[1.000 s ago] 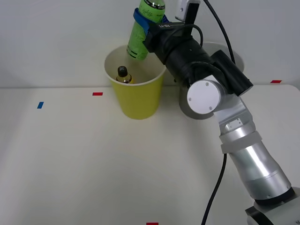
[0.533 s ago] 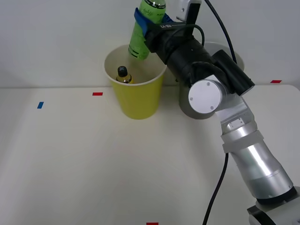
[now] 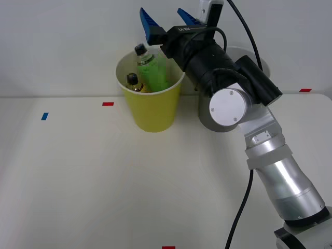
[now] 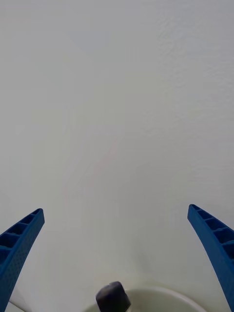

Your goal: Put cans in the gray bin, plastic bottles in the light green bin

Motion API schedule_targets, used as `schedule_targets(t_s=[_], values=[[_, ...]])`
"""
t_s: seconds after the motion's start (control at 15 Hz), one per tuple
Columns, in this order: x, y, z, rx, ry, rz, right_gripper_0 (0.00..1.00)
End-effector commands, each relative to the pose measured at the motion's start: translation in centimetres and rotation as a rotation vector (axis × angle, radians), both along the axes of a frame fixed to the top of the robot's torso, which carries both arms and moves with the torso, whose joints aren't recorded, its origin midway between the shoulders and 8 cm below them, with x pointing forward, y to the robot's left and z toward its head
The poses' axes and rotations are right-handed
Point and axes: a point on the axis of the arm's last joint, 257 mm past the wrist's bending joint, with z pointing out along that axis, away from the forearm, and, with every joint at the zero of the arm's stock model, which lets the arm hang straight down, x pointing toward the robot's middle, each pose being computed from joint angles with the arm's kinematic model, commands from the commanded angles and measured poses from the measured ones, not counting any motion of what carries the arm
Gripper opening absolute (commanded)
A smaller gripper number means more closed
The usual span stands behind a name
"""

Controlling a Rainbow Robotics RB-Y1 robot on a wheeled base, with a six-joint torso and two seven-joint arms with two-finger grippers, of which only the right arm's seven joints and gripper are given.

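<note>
The light green bin (image 3: 153,109) stands at the back of the table. Two plastic bottles are inside it: the bright green one (image 3: 151,70) leans upright with its black cap above the rim, and the amber-yellow one (image 3: 134,84) sits lower beside it. My right gripper (image 3: 167,17) hovers open just above the bin, nothing between its blue fingers. The wrist view has a black bottle cap (image 4: 113,297) and the bin's white rim (image 4: 161,295) below the spread fingertips. The gray bin (image 3: 223,122) stands to the right of the green one, mostly hidden behind my arm. No cans are in sight.
Red tape marks (image 3: 108,104) and a blue tape mark (image 3: 44,116) lie on the white table. A white wall rises right behind the bins. A black cable (image 3: 241,207) hangs along my arm.
My gripper has opened and let go of the green bottle, which dropped into the light green bin beside the amber bottle. The arm has barely moved.
</note>
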Motion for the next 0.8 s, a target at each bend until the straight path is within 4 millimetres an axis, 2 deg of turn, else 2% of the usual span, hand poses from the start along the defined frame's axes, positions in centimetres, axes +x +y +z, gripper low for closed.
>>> schedule_targets(t_s=[0.07,0.8], values=[[0.0,-0.01,0.02,0.003,0.0,0.0,1.0],[-0.08,-0.14,0.04,-0.004,-0.009,-0.003,1.0]])
